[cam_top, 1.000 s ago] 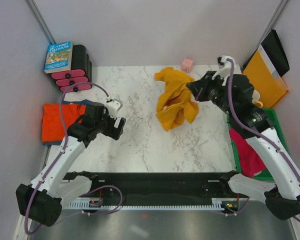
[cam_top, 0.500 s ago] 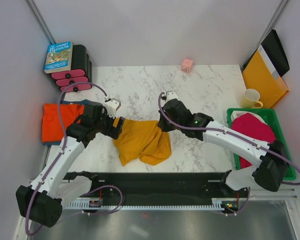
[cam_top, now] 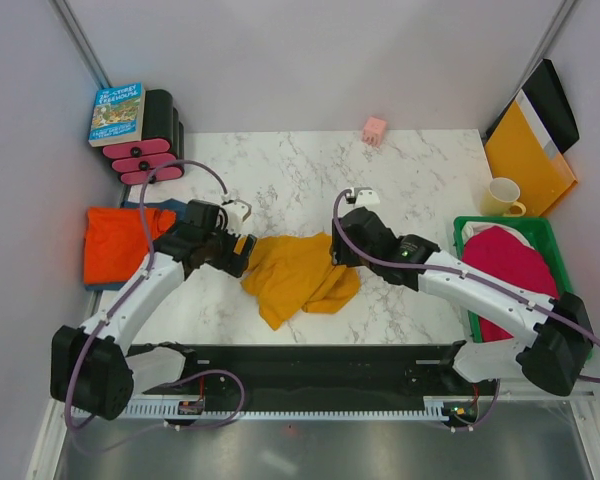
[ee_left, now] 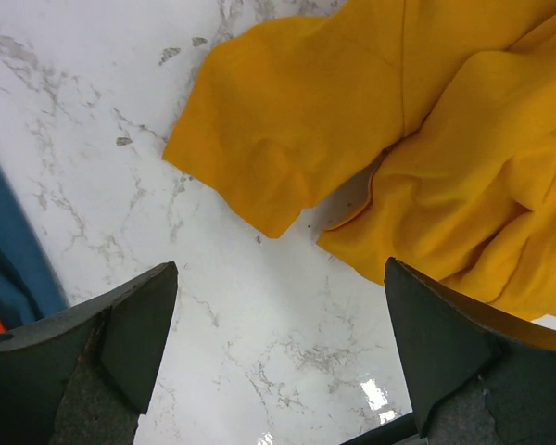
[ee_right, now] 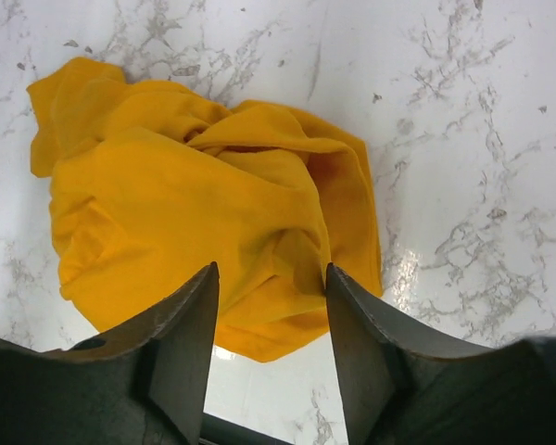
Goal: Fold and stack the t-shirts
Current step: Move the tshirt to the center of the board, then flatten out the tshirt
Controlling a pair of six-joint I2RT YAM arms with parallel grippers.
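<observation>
The mustard-yellow t-shirt (cam_top: pixel 300 275) lies crumpled on the marble near the table's front centre. My right gripper (cam_top: pixel 338 250) hovers at its right edge, open; in the right wrist view the fingertips (ee_right: pixel 271 278) straddle a fold of yellow shirt (ee_right: pixel 195 213) without pinching it. My left gripper (cam_top: pixel 242 250) is open at the shirt's left edge, with bare marble between its fingers (ee_left: pixel 280 278) and the yellow shirt (ee_left: pixel 371 120) just beyond. A red-orange t-shirt (cam_top: pixel 115 245) lies flat at the far left on a blue t-shirt (ee_left: pixel 9 250). A magenta t-shirt (cam_top: pixel 510 260) sits in the green bin (cam_top: pixel 572 310).
A book (cam_top: pixel 117 112) rests on pink-and-black drawers (cam_top: pixel 145 150) at the back left. A small pink cube (cam_top: pixel 375 129) stands at the back edge. A cream mug (cam_top: pixel 502 196) and a yellow-orange folder (cam_top: pixel 525 155) are at the back right. Grey walls close in both sides.
My right arm swung the yellow shirt from the back right down to the front centre and opened its jaws, dropping it. My left gripper lowered slightly.
</observation>
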